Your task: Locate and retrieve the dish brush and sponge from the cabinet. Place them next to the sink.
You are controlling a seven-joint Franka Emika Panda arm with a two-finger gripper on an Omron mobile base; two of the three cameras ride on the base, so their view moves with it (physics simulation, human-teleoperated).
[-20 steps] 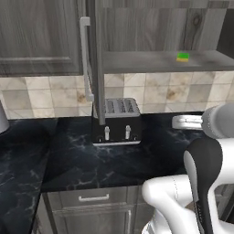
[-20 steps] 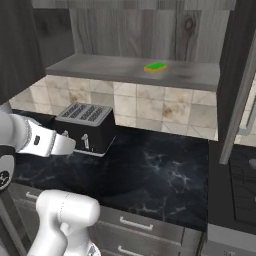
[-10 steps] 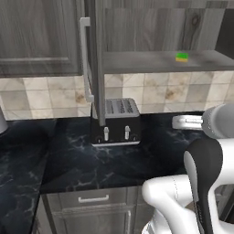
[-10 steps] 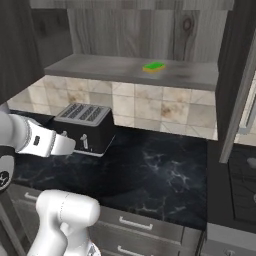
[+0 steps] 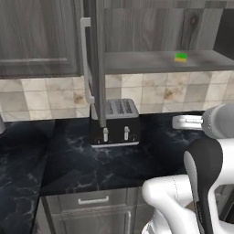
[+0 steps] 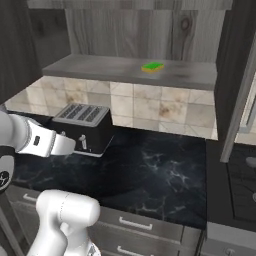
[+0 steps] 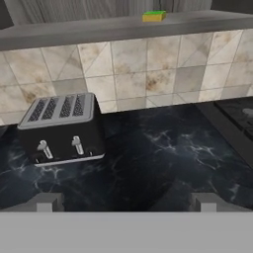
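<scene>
Saw sponge (image 7: 154,16) up on open cabinet (image 7: 99,27) shelf, well above and ahead of gripper (image 7: 126,201), jaws spread wide and empty, low over counter (image 7: 158,163).

We see a grey shelf (image 5: 137,61) inside the open cabinet (image 6: 150,30), set above a tiled wall. A small green and yellow sponge (image 5: 181,57) lies flat on this shelf, toward its right end in the left base view, apart from the back wall. Below, we see a black marbled counter (image 6: 165,175). A black toaster (image 7: 62,128) with a silver slotted top stands on the counter against the tiles, its two levers facing outward. The counter around the toaster is dark and glossy.
</scene>
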